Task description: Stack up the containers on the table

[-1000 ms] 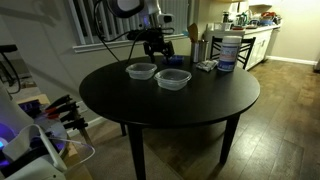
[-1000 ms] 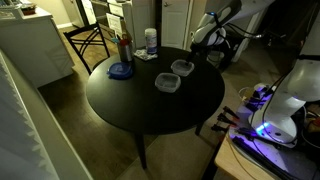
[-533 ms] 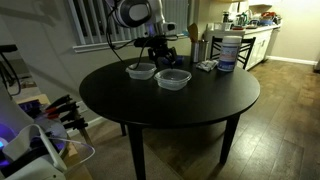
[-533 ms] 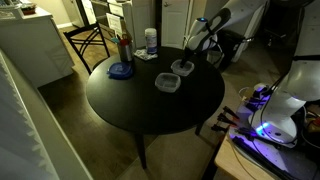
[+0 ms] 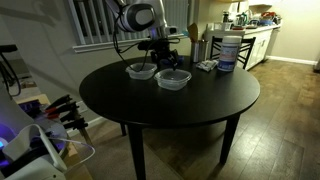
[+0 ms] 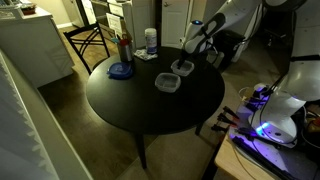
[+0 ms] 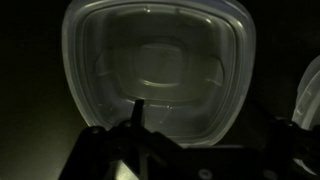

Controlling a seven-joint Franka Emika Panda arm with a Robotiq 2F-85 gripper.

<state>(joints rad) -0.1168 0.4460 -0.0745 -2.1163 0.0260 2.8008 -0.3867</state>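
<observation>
Two clear plastic containers sit side by side on the dark round table [image 5: 190, 105]. One container [image 5: 141, 70] [image 6: 183, 68] is nearer the arm, the other [image 5: 172, 78] [image 6: 168, 82] further in. My gripper [image 5: 160, 58] [image 6: 190, 54] hangs low over the nearer container's edge. In the wrist view that container [image 7: 155, 60] fills the picture. My gripper [image 7: 190, 135] is open. One thin finger [image 7: 138, 112] reaches over the container's inside, and the other finger is lost in the dark. The second container's rim [image 7: 311, 95] shows at the right edge.
A tall white canister with a blue label [image 5: 227, 50] [image 6: 150, 42] stands at the table's far rim, with small items [image 5: 205, 65] beside it. A dark-blue dish [image 6: 121, 70] and a holder with utensils [image 6: 124, 47] sit near another edge. A chair stands behind the table.
My gripper has come down and moved in over the nearer container. The containers have not moved.
</observation>
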